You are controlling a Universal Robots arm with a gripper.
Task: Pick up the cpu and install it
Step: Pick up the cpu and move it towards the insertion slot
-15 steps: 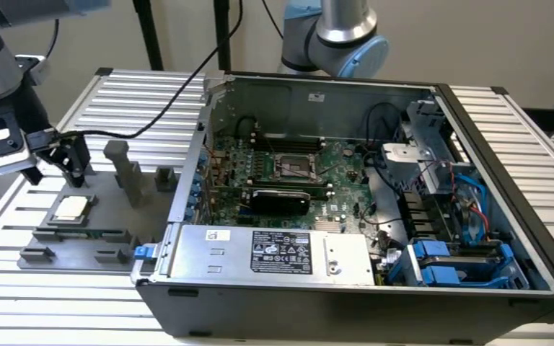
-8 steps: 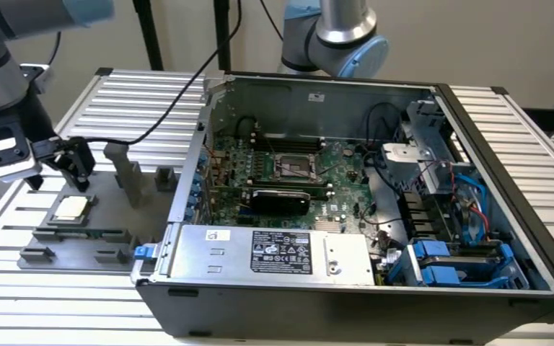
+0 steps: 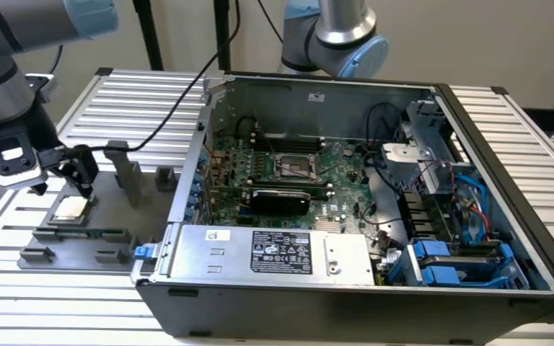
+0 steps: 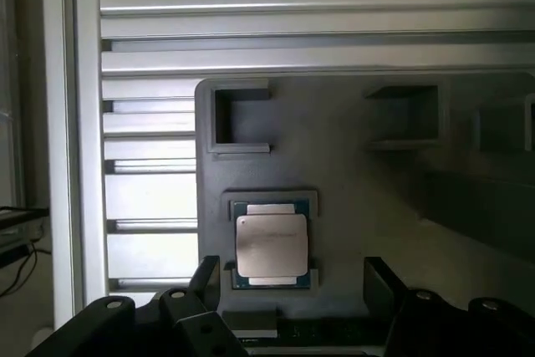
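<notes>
Where the cpu (image 3: 70,209) lies: we see it flat, silvery top up, seated in a shallow recess of the grey fixture plate (image 3: 113,214). It is outside the computer case (image 3: 354,292), toward the exterior view's left.
Gripper (image 3: 63,189): it hangs just above the chip with its fingers spread wide. In the wrist view one fingertip stands on each side of the cpu (image 4: 272,244), neither touches it, and nothing is held.
Socket (image 3: 294,167): the black frame sits on the motherboard inside the open case, well apart from the chip. We cannot tell how its latch stands.
Step in hand: we judge this to be the line-up for the pick, with the grasp not yet made.
Doing it well: we would keep the fingers square to two opposite edges and the chip centred between them, so both pads meet it together. We would come down straight and stop before the tips press on the plate.
Risk: the chip is thin and offers little edge to grip. One pad touching first could tilt it or jam it against the recess wall.
</notes>
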